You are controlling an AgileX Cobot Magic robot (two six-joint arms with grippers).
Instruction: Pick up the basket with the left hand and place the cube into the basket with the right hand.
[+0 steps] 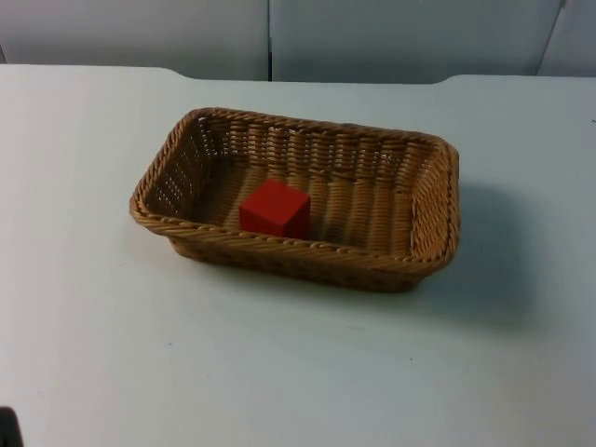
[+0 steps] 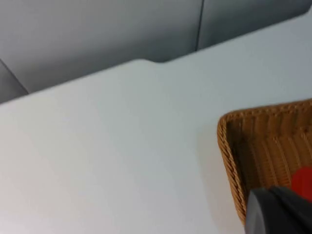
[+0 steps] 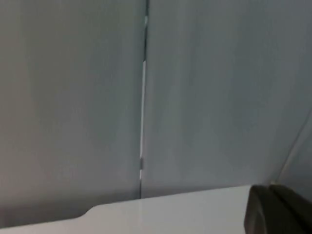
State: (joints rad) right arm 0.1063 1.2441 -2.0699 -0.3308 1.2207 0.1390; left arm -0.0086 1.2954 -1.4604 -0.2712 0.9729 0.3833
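A: Left hand [image 2: 278, 212] first. One black fingertip in the left wrist view, well away from the basket [image 2: 263, 151], not touching that I can see. Open or closed, can't tell.

B: Right hand [image 3: 278, 209]?

A: A dark fingertip in its own wrist view, pointed at the grey partition wall [image 3: 146, 97], well away from the basket. Fingers unreadable there too. I'd call it waiting.

B: And the things themselves?

A: Top view: basket [image 1: 298, 200] sits flat on the white table [image 1: 140, 354], nearer the wall than the table's front edge. Red cube [image 1: 275, 209] is already inside it, on the basket floor, close to the long front wall and a little toward the basket's left end. From the left wrist camera a sliver of the cube [image 2: 303, 181] peeks in behind the fingertip.

B: So the placing looks done?

A: By how things lie, yes; the basket isn't lifted.

B: Handling?

A: Judgement only. Woven wicker, probably light, fairly stiff but with some give in the walls. The braided rim is the thickest, firmest part, so pinch across the rim at the short end near the left hand, one finger inside, one outside. Held at one end it may tip, and the cube, hard and smooth-faced, could slide toward the low side. Cube itself: flat opposite faces, an easy pinch.
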